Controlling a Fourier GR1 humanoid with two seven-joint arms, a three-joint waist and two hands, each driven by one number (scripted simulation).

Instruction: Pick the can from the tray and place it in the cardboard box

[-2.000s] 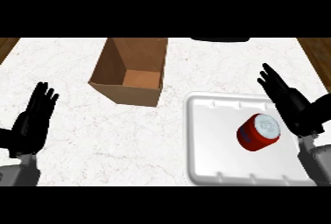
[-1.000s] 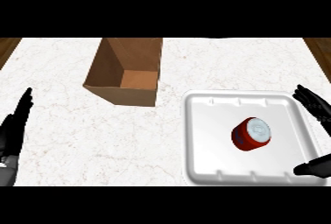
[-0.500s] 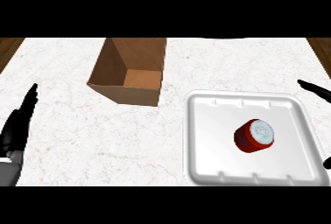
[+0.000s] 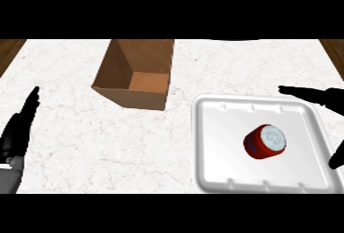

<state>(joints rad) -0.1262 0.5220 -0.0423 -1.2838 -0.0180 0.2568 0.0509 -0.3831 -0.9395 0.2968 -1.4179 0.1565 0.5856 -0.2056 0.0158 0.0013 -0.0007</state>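
Where the lower left edge cuts the view, a grey forearm [image 4: 7, 177] comes in, with the left hand [image 4: 19, 129] above it. The hand is seen edge-on, fingers straight and pressed together, tips pointing away. It holds nothing and sits over bare counter [image 4: 101, 145], well apart from the tray.

Tray [image 4: 208, 177]: white, shallow, rounded corners, at lower right, flat on the counter. Small notches along its near and far rims.

Can [image 4: 264, 143]: red body, silver top. It is inside the tray, about at its middle, clear of every rim. The top faces up and to the right; I cannot tell whether it stands upright or leans. No hand touches it.

Right hand [image 4: 314, 95]: only partly in view at the right edge. Straight fingers reach leftward over the tray's far right corner. A separate dark part, seemingly the thumb [image 4: 336, 157], shows lower at the right edge. The hand is spread wide and holds nothing. The can lies to the left of the gap between the two parts, apart from both.

Box [image 4: 114, 70]: brown cardboard, top open, inner floor showing. It stands beyond the tray's far left corner, near it.

Wood [image 4: 10, 48] borders the counter at the far corners.
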